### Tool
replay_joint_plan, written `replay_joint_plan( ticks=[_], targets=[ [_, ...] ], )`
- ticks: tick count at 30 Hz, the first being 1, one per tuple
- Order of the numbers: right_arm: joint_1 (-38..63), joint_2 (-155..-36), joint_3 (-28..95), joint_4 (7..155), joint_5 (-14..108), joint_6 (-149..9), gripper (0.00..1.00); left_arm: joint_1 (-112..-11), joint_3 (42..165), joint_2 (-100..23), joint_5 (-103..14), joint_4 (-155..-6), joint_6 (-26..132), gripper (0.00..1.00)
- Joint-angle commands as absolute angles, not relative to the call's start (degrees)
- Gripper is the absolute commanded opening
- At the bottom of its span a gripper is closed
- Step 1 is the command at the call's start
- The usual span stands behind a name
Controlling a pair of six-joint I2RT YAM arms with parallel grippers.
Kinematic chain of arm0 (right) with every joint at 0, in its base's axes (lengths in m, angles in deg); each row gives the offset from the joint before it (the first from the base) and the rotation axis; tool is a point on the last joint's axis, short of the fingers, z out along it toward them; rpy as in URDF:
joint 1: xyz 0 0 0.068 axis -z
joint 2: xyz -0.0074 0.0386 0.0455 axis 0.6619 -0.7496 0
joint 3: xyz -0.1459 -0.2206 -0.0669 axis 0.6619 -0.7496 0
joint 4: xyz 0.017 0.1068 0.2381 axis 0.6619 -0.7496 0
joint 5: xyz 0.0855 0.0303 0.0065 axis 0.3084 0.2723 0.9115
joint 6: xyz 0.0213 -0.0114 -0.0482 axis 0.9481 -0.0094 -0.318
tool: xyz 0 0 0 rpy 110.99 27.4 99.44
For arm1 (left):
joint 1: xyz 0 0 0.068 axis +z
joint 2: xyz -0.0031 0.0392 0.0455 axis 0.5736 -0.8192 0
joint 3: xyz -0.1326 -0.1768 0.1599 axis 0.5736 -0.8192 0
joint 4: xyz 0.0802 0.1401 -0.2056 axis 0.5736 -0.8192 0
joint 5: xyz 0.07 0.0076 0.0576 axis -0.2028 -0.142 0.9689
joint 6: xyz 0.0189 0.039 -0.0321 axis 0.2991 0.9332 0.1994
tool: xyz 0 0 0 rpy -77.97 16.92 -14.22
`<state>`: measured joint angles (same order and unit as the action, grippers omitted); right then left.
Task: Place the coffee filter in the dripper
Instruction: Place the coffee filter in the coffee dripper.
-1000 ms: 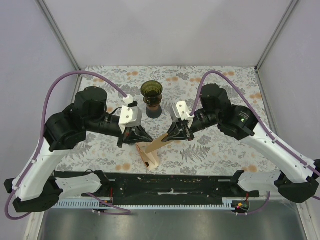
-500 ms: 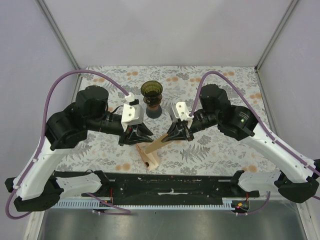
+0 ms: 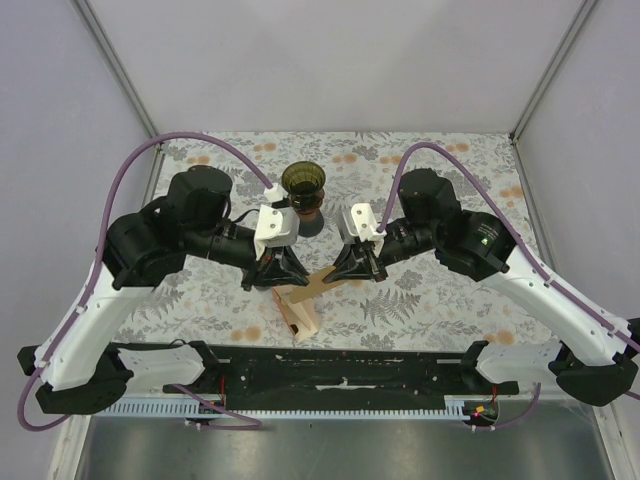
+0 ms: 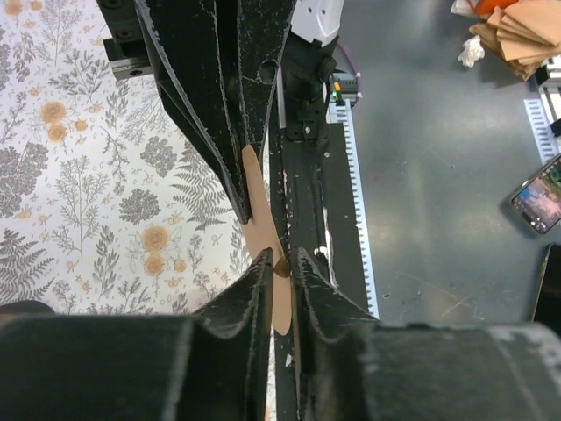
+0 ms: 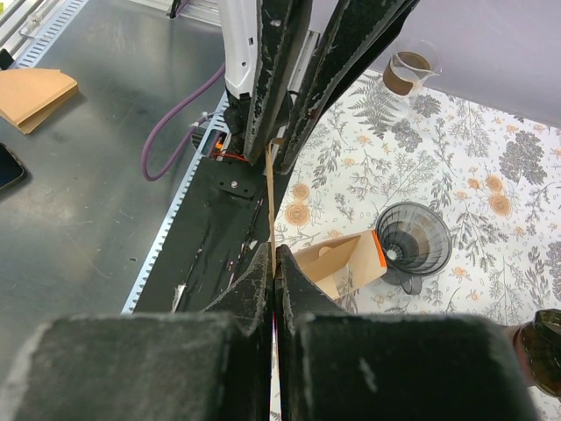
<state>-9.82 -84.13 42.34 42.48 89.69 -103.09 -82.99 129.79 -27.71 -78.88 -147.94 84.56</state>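
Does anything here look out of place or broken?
Nothing spilled or broken. The dripper stands upright. Only the cardboard box seems tipped on its side near the table's front edge.

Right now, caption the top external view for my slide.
A brown coffee filter spans between left tool and right tool, the right shut on it, above the floral table; dripper stands behind.
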Motion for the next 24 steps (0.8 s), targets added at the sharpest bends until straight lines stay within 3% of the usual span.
replay_joint_plan(
  ticks=[1, 3, 9, 15, 19, 24],
  targets=[
    [-10.15, -83.76, 44.14, 42.11, 88.96, -102.78, 0.00, -82.81, 133.13, -27.94, -79.34, -149.68, 86.61, 0.15],
    [-10.15, -83.58, 43.97, 42.11, 88.78, -102.78, 0.00, -82.81, 133.93, -28.02, -78.55, -150.03, 86.79, 0.10],
    [-10.15, -83.49, 43.70, 42.02, 88.52, -102.87, 0.00, -82.81, 135.60, -28.38, -76.62, -151.52, 88.28, 0.15],
    [-10.15, -83.50, 43.88, 41.94, 88.52, -102.52, 0.00, -82.81, 135.95, -29.70, -77.40, -153.28, 88.55, 0.09],
    [-10.15, -83.32, 43.88, 42.11, 88.17, -102.43, 0.00, -82.81, 135.95, -30.22, -77.40, -154.60, 88.98, 0.15],
    [-10.15, -83.76, 44.05, 42.02, 88.08, -102.34, 0.00, -82.81, 137.35, -31.01, -78.02, -155.22, 88.63, 0.15]
  ],
)
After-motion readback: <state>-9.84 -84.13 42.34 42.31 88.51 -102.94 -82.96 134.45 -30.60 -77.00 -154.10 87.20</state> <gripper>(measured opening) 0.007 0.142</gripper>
